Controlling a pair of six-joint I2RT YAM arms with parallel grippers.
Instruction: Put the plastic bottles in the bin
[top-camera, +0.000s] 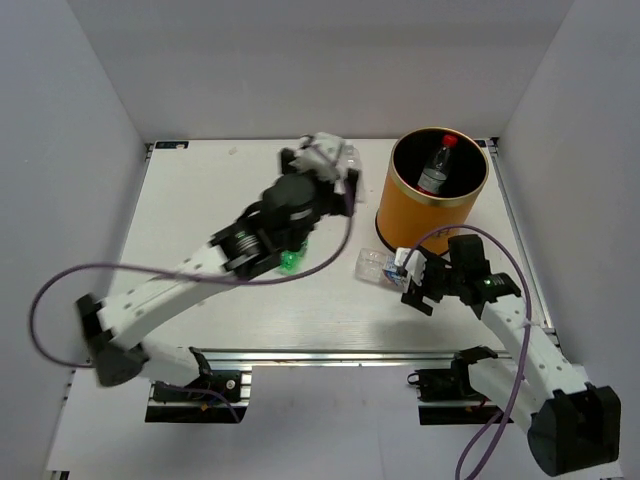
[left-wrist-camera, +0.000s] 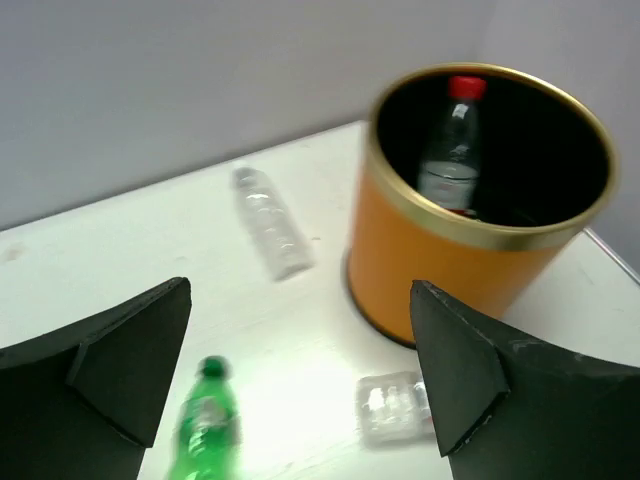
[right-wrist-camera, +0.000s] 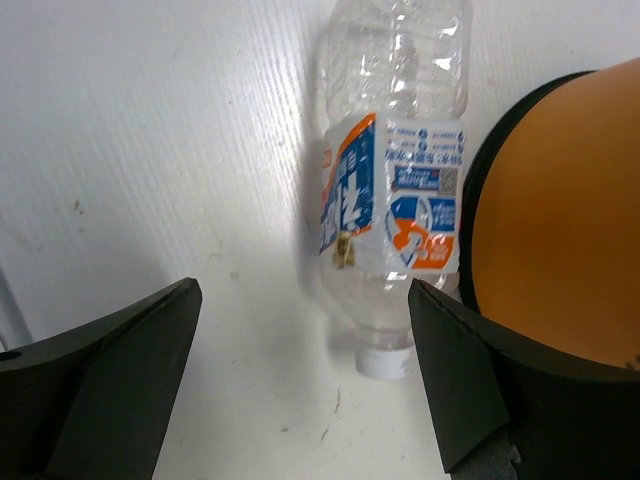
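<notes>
One clear plastic bottle with a blue-and-orange label (right-wrist-camera: 395, 215) is my concern. It lies on its side on the white worktop (right-wrist-camera: 150, 150), just beside the base of the tall orange cylindrical bin (right-wrist-camera: 560, 230), with its cap toward my wrist. My right end effector (right-wrist-camera: 300, 300) hovers over it, fingers spread wide with nothing between them.

I judge the bottle sits off-centre, nearer my bin-side finger. I should shift toward the bin until the label is midway, then descend and close across the label. The gap between bottle and bin looks narrow, so that finger could scrape the wall; the other side is open worktop.

My left end effector (left-wrist-camera: 300, 290), also spread and empty, hangs high near the bin, where a red-capped clear bottle (left-wrist-camera: 455, 150) sits inside. A green bottle (left-wrist-camera: 208, 420) and a plain clear bottle (left-wrist-camera: 270, 220) lie on the worktop.
</notes>
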